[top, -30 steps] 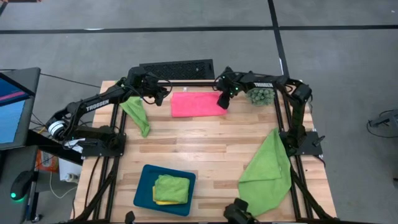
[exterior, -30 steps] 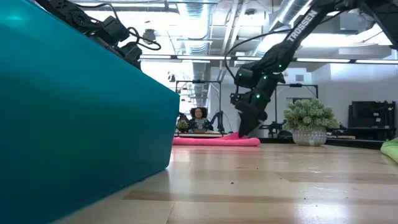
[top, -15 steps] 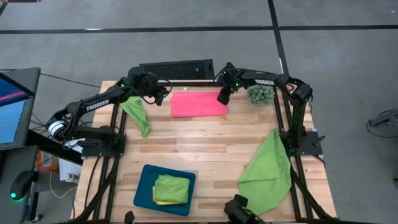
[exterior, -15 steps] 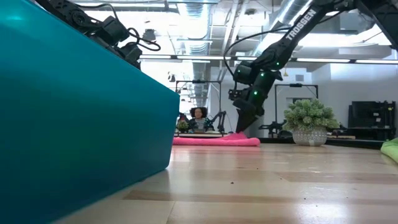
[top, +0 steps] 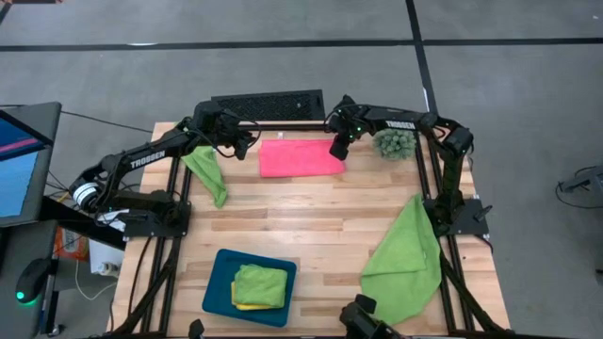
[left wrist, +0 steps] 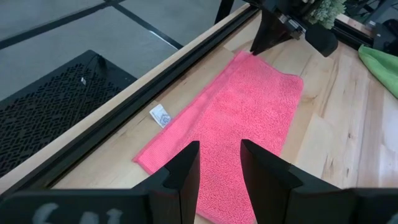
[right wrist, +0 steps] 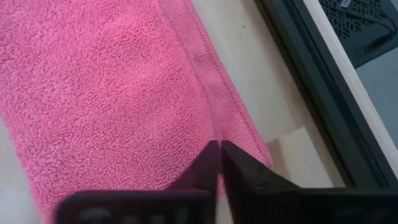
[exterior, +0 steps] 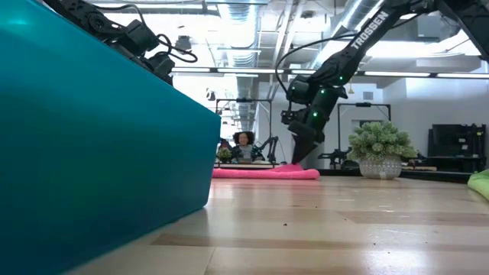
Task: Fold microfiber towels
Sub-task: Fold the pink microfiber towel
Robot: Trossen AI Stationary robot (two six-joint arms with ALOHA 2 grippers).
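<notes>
A hot pink towel [top: 301,157] lies folded flat at the table's far middle; it also shows in the low view [exterior: 263,173]. My right gripper [top: 337,149] is shut and is at the towel's far right corner [right wrist: 242,134], its tip [exterior: 298,156] touching the cloth. My left gripper [top: 247,143] is open beside the towel's left end, and pink cloth [left wrist: 249,124] shows past its fingers. A lime green towel [top: 207,171] lies by the left arm. Another [top: 405,252] lies on the table beside the right frame.
A dark teal tray [top: 219,292] at the near left holds a folded green towel [top: 260,284] on a yellow one. A small spiky plant [top: 394,143] stands right of my right gripper. A black perforated panel [top: 268,104] lies beyond the far rail.
My right gripper has risen slightly at the pink towel's far right corner and gone a little toward the far edge. The towel stays flat where it was.
</notes>
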